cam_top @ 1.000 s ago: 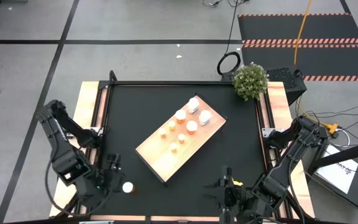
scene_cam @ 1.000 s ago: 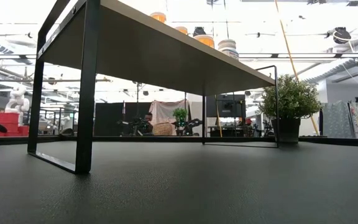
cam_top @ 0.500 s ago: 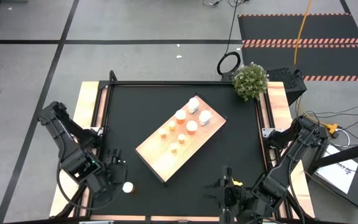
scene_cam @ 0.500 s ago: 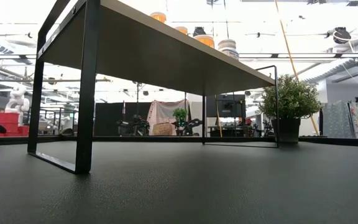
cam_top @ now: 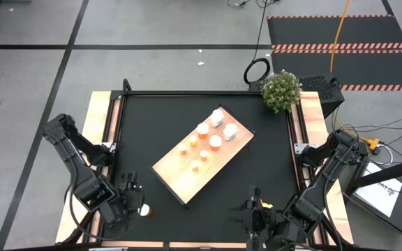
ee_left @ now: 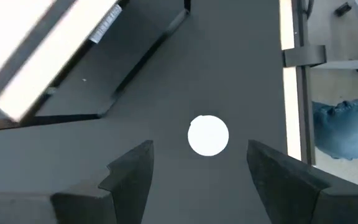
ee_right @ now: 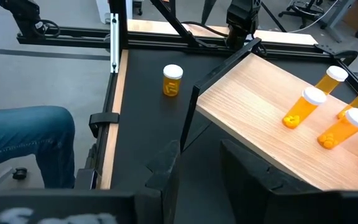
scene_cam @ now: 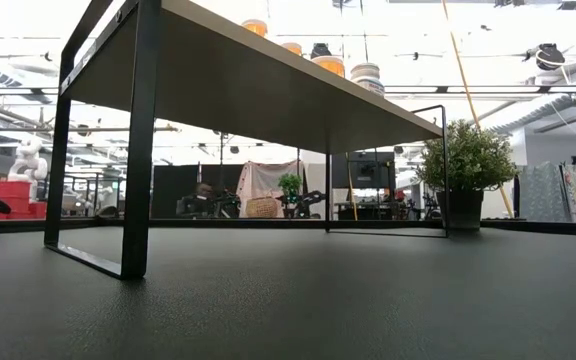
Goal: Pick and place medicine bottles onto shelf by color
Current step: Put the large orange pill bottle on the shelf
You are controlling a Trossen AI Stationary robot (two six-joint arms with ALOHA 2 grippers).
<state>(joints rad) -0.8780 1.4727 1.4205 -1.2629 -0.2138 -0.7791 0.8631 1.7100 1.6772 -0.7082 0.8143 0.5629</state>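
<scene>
The shelf [cam_top: 202, 155], a pale wooden board on dark legs, stands slantwise mid-table. On it are several orange bottles [cam_top: 193, 142] and white bottles [cam_top: 216, 142]; the orange ones [ee_right: 306, 107] stand upright. One orange bottle with a white cap [cam_top: 144, 209] [ee_right: 172, 80] stands upright on the black mat near the front left. My left gripper [cam_top: 129, 203] [ee_left: 201, 152] hangs open above and short of it, pointing down, its fingers not yet around the white cap [ee_left: 208, 134]. My right gripper [ee_right: 197, 158] [cam_top: 255, 208] waits near the front edge, slightly open, with nothing in it.
A potted plant [cam_top: 281, 90] stands at the far right corner. A person's leg in jeans [ee_right: 23, 137] shows beside the table's near left edge. In the low view the shelf's dark leg [scene_cam: 138, 140] rests on the mat.
My left gripper has sunk toward the standing bottle and shifted a little toward it, rolling slightly; its fingers stay open. The bottle has not moved.
</scene>
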